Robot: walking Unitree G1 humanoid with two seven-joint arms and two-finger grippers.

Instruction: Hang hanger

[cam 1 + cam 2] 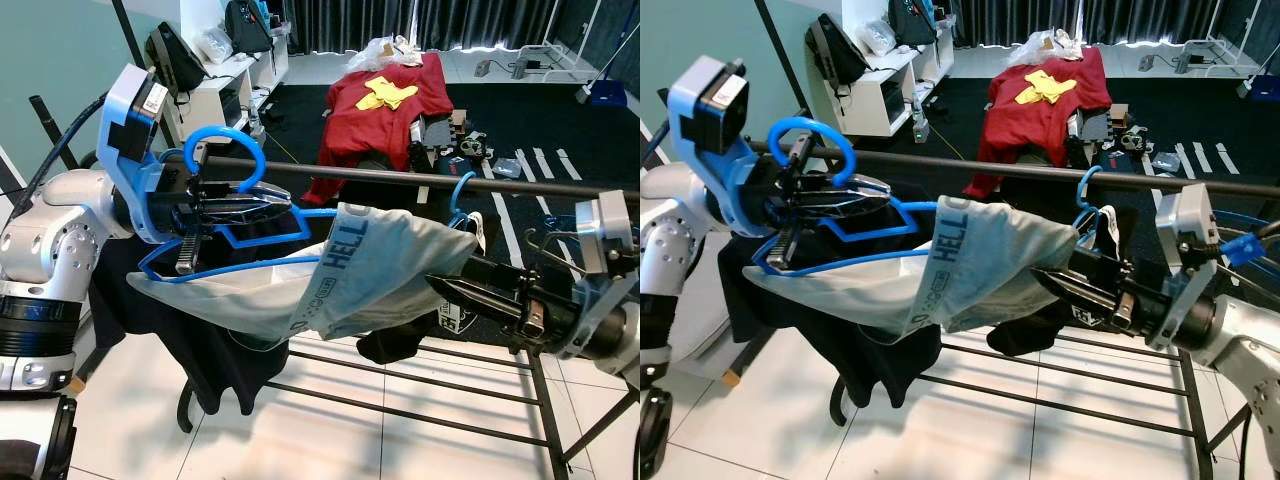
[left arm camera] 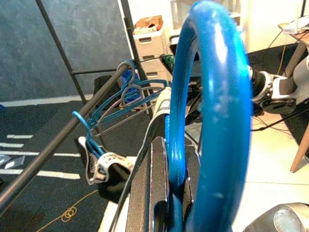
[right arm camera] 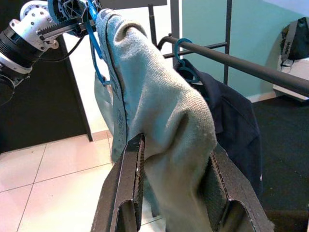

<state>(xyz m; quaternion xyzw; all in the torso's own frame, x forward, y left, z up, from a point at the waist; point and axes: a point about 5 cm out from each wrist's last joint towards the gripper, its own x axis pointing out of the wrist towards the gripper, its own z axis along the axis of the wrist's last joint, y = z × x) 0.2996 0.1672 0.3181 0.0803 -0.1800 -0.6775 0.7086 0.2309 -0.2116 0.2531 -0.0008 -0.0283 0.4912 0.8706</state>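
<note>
A blue plastic hanger (image 1: 240, 235) carries a pale grey-blue T-shirt (image 1: 370, 270). My left gripper (image 1: 250, 205) is shut on the hanger just below its hook (image 1: 228, 150). The hook (image 2: 212, 111) sits level with the black clothes rail (image 1: 400, 178) near its left end; I cannot tell if it rests on the rail. My right gripper (image 1: 450, 285) is open around the shirt's far end, below the rail. In the right wrist view the cloth (image 3: 164, 111) bulges between the two fingers (image 3: 130, 183).
Another blue hanger (image 1: 460, 190) hangs further right on the rail, and dark garments (image 1: 215, 355) hang below it. The rack's lower bars (image 1: 400, 370) cross the tiled floor. Behind are a red cloth (image 1: 385, 110) and a white shelf (image 1: 225, 85).
</note>
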